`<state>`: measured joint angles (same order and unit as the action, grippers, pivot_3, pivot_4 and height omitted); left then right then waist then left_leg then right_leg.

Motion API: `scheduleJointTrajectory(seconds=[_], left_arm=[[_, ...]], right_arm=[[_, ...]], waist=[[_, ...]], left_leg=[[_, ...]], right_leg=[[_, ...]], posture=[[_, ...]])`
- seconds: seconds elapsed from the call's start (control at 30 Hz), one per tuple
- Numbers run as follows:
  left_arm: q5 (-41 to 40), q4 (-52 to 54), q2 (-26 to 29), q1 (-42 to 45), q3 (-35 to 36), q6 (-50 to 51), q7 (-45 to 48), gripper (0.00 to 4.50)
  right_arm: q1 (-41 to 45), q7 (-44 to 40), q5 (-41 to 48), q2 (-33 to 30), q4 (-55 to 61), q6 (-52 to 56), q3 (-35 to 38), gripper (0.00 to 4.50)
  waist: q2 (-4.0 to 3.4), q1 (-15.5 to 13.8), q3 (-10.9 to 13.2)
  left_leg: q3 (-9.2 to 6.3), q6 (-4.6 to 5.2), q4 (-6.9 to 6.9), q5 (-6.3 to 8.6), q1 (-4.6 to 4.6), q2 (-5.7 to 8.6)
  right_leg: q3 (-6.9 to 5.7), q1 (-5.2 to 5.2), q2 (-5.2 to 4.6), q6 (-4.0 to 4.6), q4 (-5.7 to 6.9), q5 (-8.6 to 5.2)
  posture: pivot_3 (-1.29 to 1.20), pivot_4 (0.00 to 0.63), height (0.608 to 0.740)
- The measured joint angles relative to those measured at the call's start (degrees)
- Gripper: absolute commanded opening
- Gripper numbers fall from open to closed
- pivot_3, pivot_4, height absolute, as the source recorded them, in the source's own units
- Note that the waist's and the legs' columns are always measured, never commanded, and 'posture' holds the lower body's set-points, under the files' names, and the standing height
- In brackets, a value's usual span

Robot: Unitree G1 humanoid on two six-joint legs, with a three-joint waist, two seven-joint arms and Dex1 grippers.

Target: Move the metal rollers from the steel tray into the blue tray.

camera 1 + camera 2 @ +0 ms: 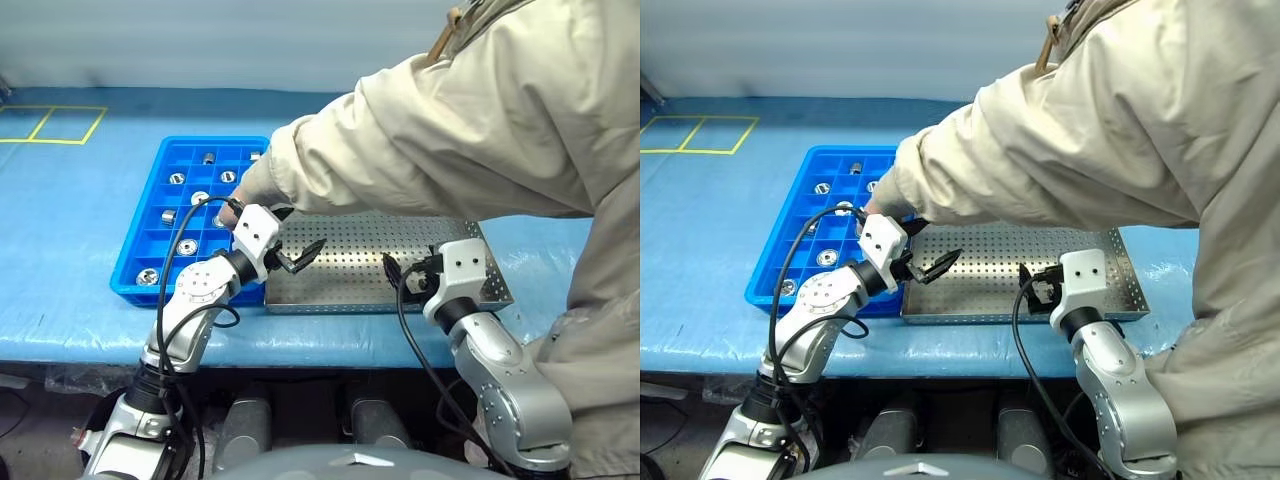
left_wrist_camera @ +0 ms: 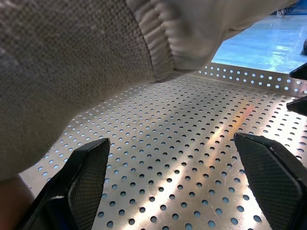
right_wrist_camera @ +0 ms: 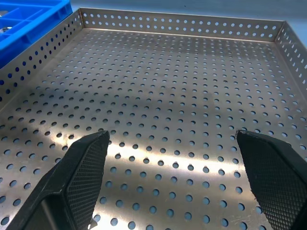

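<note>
Nearest, the left gripper (image 1: 303,256) and right gripper (image 1: 400,272) hover with fingers spread, empty, over the steel tray (image 1: 470,285) (apparently bare). Beyond, metal rollers (image 1: 148,276) fill the blue tray (image 1: 135,245), where a person's sleeve (image 1: 400,140) reaches: any arm motion risks striking it.

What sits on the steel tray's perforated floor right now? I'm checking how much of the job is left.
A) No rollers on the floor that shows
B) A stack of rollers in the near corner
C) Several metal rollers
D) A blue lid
A: the right wrist view shows the steel tray with a bare perforated floor, while the metal rollers lie in compartments of the blue tray, where a person's sleeve reaches over.
</note>
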<state>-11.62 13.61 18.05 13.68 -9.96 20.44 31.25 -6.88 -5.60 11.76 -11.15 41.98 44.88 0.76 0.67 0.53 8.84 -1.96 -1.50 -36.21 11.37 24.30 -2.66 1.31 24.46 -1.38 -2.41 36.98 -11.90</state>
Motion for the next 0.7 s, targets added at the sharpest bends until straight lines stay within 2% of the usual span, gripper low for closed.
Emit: scheduleJointTrajectory(seconds=[0.7], left_arm=[[-0.1,0.0,-0.15,-0.58,0.05,0.41,-0.31,4.5]], right_arm=[[0.87,-0.66,0.69,-0.32,-0.1,1.72,1.11,4.46]], waist=[[0.0,-0.08,0.0]], left_leg=[[0.0,0.01,-0.01,-0.01,0.0,0.02]], right_leg=[[0.03,-0.02,0.0,-0.01,0.0,0.01]], posture=[[0.08,0.15,0.74]])
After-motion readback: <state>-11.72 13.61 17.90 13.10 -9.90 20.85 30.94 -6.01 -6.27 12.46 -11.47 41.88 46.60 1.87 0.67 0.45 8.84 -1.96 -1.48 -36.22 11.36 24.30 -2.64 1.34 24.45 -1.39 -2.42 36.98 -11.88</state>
